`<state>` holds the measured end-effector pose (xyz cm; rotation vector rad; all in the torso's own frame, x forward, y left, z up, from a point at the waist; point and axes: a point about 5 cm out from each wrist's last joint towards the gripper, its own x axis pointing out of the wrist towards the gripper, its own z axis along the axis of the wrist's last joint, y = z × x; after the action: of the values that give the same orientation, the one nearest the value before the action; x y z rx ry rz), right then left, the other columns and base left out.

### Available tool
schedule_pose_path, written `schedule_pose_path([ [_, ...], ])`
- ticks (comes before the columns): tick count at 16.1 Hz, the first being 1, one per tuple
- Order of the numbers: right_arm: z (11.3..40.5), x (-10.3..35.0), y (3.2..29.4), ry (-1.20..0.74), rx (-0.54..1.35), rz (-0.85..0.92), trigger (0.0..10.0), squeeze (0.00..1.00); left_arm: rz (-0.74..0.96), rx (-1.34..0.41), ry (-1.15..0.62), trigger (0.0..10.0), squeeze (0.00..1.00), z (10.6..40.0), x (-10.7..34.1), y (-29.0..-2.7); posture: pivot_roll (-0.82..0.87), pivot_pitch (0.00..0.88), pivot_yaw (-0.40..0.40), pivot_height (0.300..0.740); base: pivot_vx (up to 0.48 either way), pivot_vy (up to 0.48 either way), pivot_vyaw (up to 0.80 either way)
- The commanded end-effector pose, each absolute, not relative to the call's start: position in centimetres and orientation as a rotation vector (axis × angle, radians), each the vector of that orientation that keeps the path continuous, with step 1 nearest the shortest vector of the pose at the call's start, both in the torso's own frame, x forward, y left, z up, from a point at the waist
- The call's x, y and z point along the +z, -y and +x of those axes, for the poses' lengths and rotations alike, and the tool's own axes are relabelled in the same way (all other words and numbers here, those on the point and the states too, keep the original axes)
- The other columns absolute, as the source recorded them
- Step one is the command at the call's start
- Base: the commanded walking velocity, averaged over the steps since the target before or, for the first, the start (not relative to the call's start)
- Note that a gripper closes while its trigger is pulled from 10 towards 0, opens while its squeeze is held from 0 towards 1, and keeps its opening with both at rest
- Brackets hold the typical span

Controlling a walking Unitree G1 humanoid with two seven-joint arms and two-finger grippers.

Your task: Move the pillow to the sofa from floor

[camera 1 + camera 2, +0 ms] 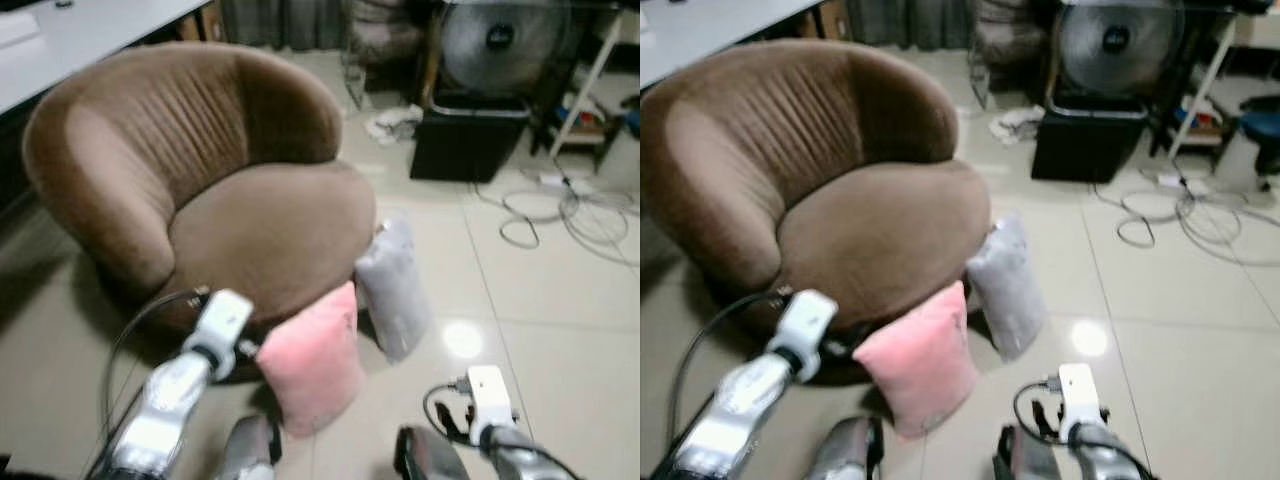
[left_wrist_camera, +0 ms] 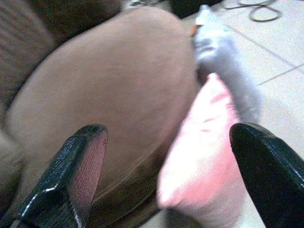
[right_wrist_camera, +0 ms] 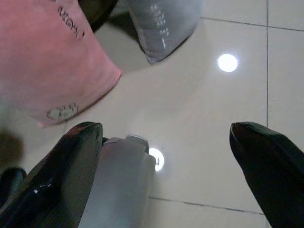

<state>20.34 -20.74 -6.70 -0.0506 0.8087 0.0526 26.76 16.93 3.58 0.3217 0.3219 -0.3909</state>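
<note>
A pink pillow (image 1: 312, 358) stands on the tiled floor, leaning on the front of the round brown sofa chair (image 1: 270, 230). A grey pillow (image 1: 392, 288) leans beside it to the right. My left gripper (image 2: 168, 133) is open, its fingers spread wide just in front of the sofa seat (image 2: 109, 95) and the pink pillow (image 2: 209, 147). Its wrist (image 1: 222, 322) hovers left of the pink pillow. My right gripper (image 3: 166, 127) is open too, over bare tile, a short way from the pink pillow (image 3: 47, 61) and the grey pillow (image 3: 161, 23). Neither holds anything.
A black box (image 1: 468, 138) with a fan (image 1: 498, 38) on it stands behind right. Loose cables (image 1: 570, 215) lie on the floor at the right. A white table (image 1: 70, 40) runs along the back left. Open tile (image 1: 540, 330) lies right of the pillows.
</note>
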Motion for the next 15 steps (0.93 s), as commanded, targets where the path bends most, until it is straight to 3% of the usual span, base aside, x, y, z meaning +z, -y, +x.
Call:
schedule_pose_path([
  [1, 21.5, -6.1, 19.6, -0.736, 0.078, -0.051, 10.0, 0.0, 0.315, -0.4, -0.31, 10.0, 0.0, 27.3, 3.7, -16.6, 0.04, 0.0, 0.02, 0.611, 0.0, 0.0, 0.0],
  [3, 22.8, -5.1, 18.9, -0.652, 0.115, -0.062, 10.0, 0.0, 0.248, -0.341, -0.302, 10.0, 0.0, 27.6, 3.7, -16.6, 0.02, 0.0, 0.003, 0.611, 0.0, 0.0, 0.0],
  [10, 23.7, -4.4, 20.2, -0.667, 0.154, -0.103, 10.0, 0.0, 0.216, -0.268, -0.322, 10.0, 0.0, 25.5, 2.2, -16.9, 0.04, 0.0, -0.033, 0.531, 0.0, 0.0, 0.0],
  [15, 22.2, -5.4, 21.0, -0.761, 0.139, -0.121, 10.0, 0.0, 0.222, -0.244, -0.292, 10.0, 0.0, 25.2, 2.9, -17.7, 0.09, 0.0, -0.051, 0.526, 0.0, 0.0, 0.0],
])
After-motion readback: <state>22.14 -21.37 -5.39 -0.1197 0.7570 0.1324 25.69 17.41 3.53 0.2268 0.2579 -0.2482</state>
